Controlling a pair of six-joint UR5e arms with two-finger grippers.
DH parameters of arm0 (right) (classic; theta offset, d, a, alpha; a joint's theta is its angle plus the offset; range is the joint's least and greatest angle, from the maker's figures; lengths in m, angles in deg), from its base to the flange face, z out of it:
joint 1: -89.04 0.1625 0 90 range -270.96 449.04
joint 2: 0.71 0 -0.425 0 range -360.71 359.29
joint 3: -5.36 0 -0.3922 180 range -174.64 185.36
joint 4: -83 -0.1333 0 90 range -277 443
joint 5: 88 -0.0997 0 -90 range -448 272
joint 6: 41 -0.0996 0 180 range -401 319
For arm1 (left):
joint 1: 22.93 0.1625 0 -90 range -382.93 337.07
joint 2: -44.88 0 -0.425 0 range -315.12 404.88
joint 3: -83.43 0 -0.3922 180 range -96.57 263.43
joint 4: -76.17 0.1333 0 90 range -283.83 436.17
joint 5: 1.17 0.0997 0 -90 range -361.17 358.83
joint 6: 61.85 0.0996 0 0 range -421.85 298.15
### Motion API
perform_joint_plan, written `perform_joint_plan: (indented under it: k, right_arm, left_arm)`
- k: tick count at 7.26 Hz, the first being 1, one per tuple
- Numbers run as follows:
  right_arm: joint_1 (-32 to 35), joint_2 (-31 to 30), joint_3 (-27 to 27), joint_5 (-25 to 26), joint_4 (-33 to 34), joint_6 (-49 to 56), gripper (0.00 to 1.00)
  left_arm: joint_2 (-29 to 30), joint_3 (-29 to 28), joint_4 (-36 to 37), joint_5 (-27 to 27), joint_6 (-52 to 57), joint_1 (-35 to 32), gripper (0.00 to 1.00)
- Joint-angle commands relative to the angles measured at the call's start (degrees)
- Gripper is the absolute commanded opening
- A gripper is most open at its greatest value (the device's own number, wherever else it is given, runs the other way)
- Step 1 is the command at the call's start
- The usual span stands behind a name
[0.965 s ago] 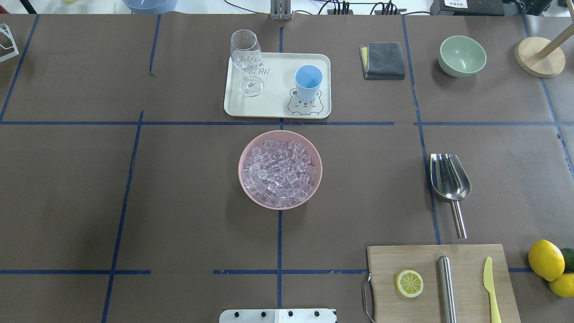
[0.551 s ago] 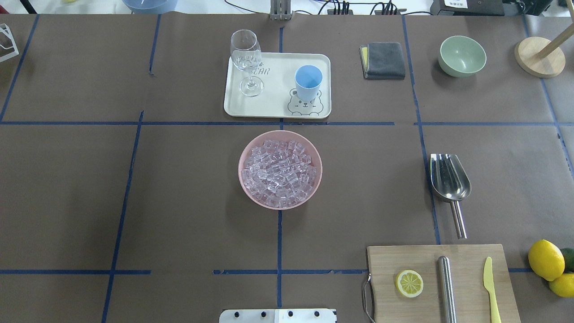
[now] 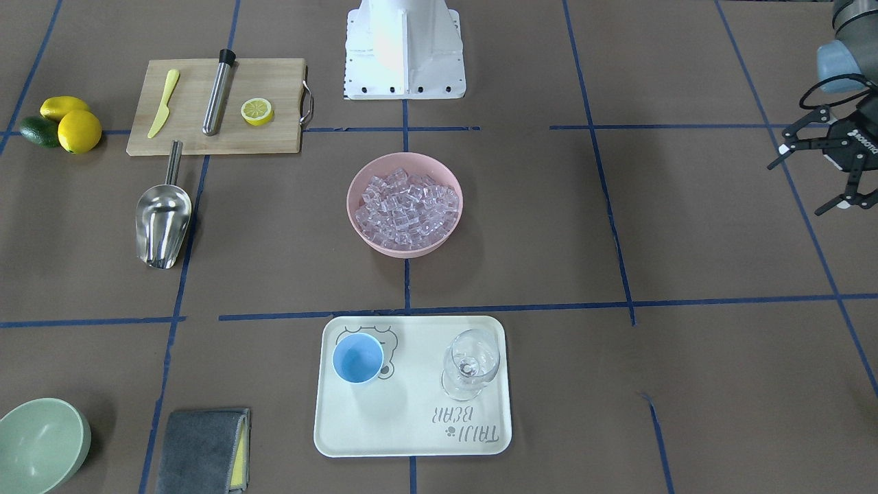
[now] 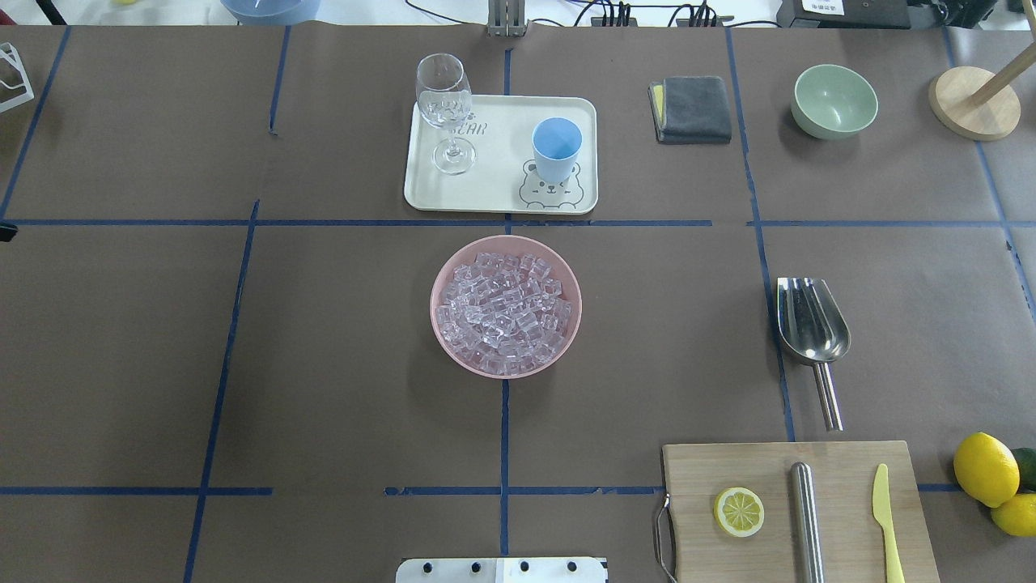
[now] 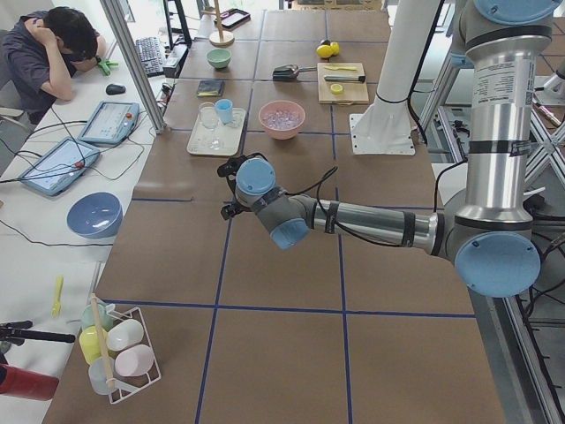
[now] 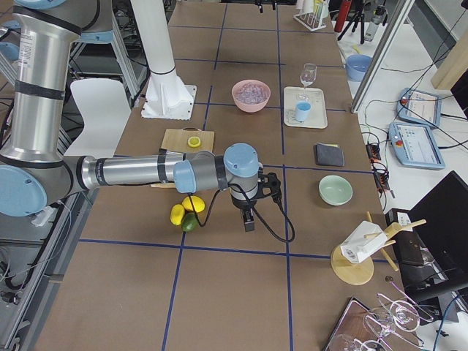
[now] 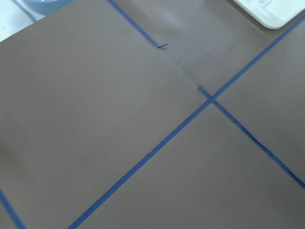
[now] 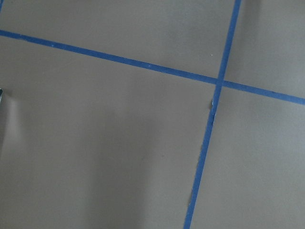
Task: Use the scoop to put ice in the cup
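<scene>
The ice (image 4: 505,305) is a heap of clear cubes in a pink bowl (image 4: 443,324) at the table's middle. The light-blue cup (image 4: 556,146) stands upright on a white tray (image 4: 494,182) behind the bowl. The steel scoop (image 4: 812,324) lies flat on the table to the right, handle toward the robot. My left gripper (image 3: 796,186) is open and empty, far out on the left side of the table, away from all of these. My right gripper (image 6: 248,213) shows only in the exterior right view, beyond the lemons; it is open.
A clear stemmed glass (image 4: 443,109) shares the tray. A cutting board (image 4: 842,486) with a lemon slice, a steel cylinder and a yellow knife lies near the scoop's handle. Lemons (image 4: 985,468), a green bowl (image 4: 834,101), a grey cloth (image 4: 692,108) and a wooden stand (image 4: 971,101) are on the right.
A black tip of the left gripper has come into the overhead view at its left edge. The objects on the table have not moved.
</scene>
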Motion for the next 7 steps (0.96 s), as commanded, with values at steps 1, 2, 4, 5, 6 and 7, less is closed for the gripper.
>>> perform_joint_plan:
  k: [1, 2, 4, 5, 6, 7]
  right_arm:
    - [-6.19, 0.32, -0.21, 0.71, -5.26, 0.15, 1.0]
    - [-7.96, 0.32, -0.13, 0.54, -5.55, -2.46, 1.0]
    - [-10.79, 1.97, -0.13, 0.8, -8.97, -11.67, 1.0]
    - [-11.4, 2.42, -0.04, 0.8, -8.98, -14.07, 1.0]
    - [-11.58, 2.95, 0.05, 0.8, -8.98, -16.0, 1.0]
    - [-11.93, 2.96, 0.75, 0.89, -8.89, -16.46, 1.0]
  left_arm:
    - [4.55, -0.86, -2.89, 0.56, -1.07, 9.08, 1.0]
    - [6.67, -1.74, -4.46, 3.7, -0.73, 12.16, 1.0]
    - [10.62, -6.81, -12.61, 11.35, -1.34, 20.43, 1.0]
    - [13.6, -10.15, -15.69, 12.51, -1.43, 21.85, 1.0]
    - [14.41, -11.41, -18.07, 15.39, -1.43, 24.47, 1.0]
    - [16.08, -11.42, -19.05, 20.99, -1.6, 28.41, 1.0]
